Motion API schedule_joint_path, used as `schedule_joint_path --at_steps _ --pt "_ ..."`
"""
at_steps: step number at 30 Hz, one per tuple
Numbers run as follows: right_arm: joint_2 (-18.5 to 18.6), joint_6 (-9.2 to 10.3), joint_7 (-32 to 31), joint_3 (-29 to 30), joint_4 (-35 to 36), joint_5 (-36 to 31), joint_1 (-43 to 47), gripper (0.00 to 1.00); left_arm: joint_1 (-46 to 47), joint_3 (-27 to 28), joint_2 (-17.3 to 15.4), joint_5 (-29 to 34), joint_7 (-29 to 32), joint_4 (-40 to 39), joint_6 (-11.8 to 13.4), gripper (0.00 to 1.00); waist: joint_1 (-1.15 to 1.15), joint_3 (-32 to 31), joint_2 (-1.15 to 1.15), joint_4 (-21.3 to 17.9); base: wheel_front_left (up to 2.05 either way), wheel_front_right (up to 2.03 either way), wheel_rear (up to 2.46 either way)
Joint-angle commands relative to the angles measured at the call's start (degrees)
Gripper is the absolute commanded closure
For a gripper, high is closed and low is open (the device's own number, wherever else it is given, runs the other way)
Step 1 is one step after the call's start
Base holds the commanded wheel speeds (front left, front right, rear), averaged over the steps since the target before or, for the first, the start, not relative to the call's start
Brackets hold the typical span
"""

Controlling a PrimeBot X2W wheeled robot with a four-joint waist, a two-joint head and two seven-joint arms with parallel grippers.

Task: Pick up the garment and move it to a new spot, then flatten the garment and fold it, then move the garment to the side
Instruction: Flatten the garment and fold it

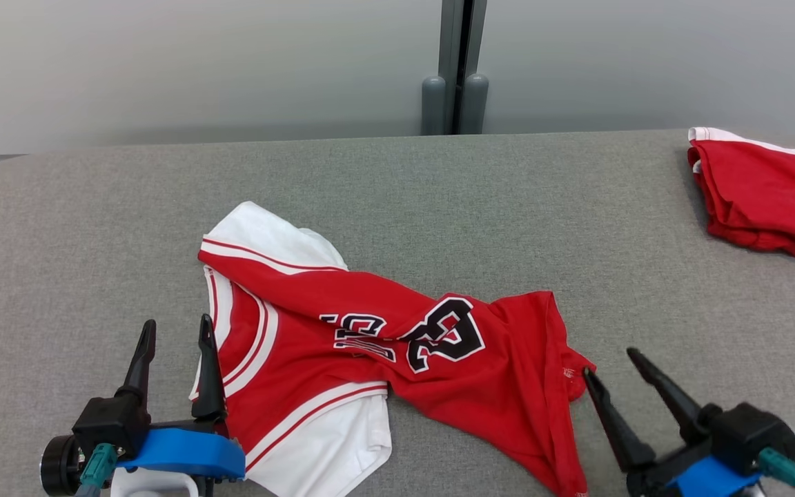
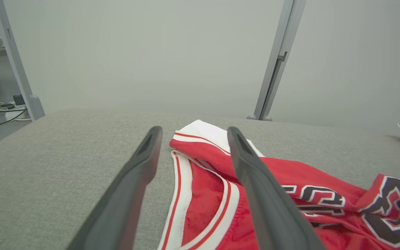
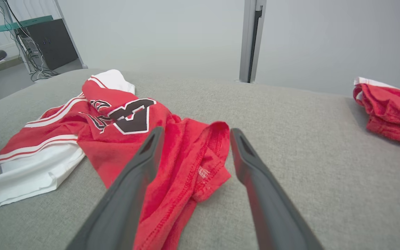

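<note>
The red jersey lies crumpled on the grey worktop, at the near middle. You find its white-trimmed collar end towards your left and its plain red hem towards your right. A fold runs slantwise across the chest, so the black numbers read twisted and partly covered. White cloth shows at the far left corner and along the near edge.

Your left claw is open and holds nothing, poised at the jersey's left edge. In the left wrist view its fingers straddle the striped white trim.

Your right claw is also open and holds nothing, with its inner fingertip just beside the hem corner. In the right wrist view the hem lies between and below the two fingers.

A second red garment, folded and with a white band, sits at the far right of the worktop, well apart from the jersey. Behind the worktop stands a pale wall with a grey post
</note>
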State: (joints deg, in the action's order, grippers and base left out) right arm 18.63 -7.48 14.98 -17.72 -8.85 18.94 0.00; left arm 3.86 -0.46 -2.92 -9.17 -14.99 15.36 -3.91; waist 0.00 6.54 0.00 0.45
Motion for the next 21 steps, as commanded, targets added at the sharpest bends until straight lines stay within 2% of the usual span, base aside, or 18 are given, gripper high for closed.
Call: schedule_joint_path --at_steps 1,10,21 --pt "0.3 -0.03 0.2 0.4 -0.1 -0.2 -1.6 0.0 0.8 0.2 0.0 0.0 -0.3 -0.2 0.0 0.0 0.0 0.2 0.0 0.2 0.0 0.0 0.0" --pt "-0.8 -0.03 -4.6 2.1 -6.5 -1.6 -16.0 0.0 1.4 0.2 0.0 0.3 -0.3 -0.4 -0.1 0.0 0.0 1.3 0.0 1.5 0.0 0.0 0.0" --pt "-3.1 -0.03 -11.4 -0.6 -25.0 -2.1 -27.3 0.0 3.0 -1.1 0.0 -0.8 -0.3 -0.4 0.3 0.0 0.0 3.5 0.0 4.3 0.0 0.0 0.0"
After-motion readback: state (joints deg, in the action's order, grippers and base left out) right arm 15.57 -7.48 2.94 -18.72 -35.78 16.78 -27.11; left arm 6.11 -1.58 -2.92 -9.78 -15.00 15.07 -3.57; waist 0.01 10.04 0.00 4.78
